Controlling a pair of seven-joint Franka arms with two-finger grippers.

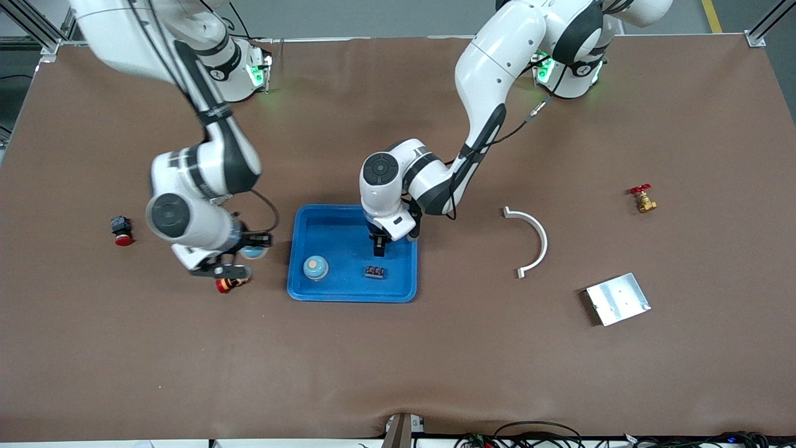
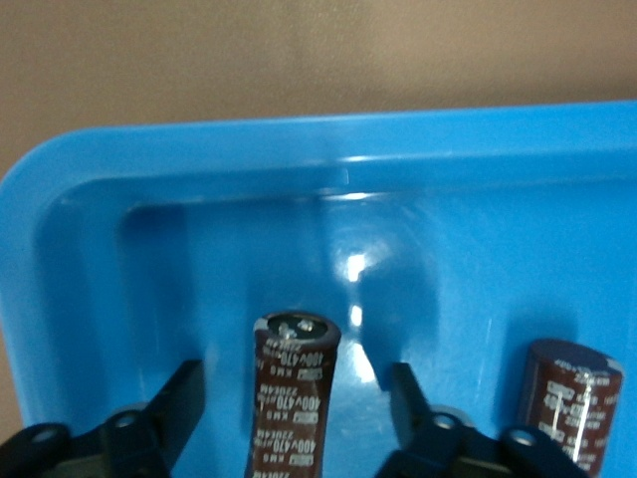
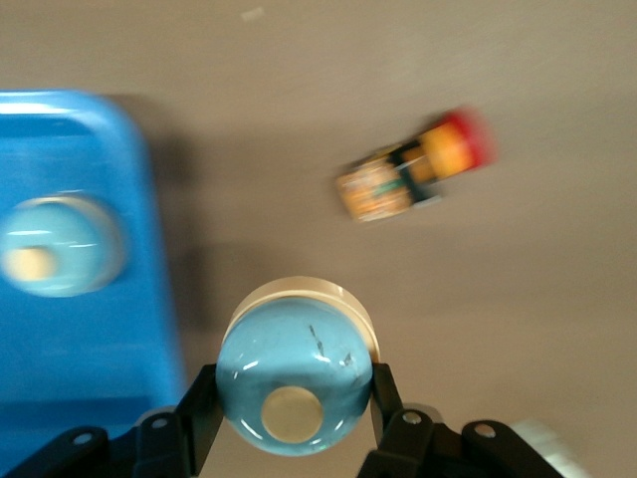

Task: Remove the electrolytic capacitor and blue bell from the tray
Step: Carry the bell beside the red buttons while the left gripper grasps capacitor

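Red push button (image 1: 122, 231) on a black base, near the right arm's end of the table. Red-and-yellow switch (image 1: 231, 284) lying on its side beside the blue tray. White curved bracket (image 1: 530, 241) toward the left arm's end. Metal plate (image 1: 617, 298) nearer the front camera than the bracket. Brass valve (image 1: 644, 199) with red handle, farther than the plate.

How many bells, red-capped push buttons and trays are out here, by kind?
Bells: 2, tray bell and held bell in the right gripper
Push buttons: 2, lone button and button beside the tray
Trays: 1, blue tray
Total: 5
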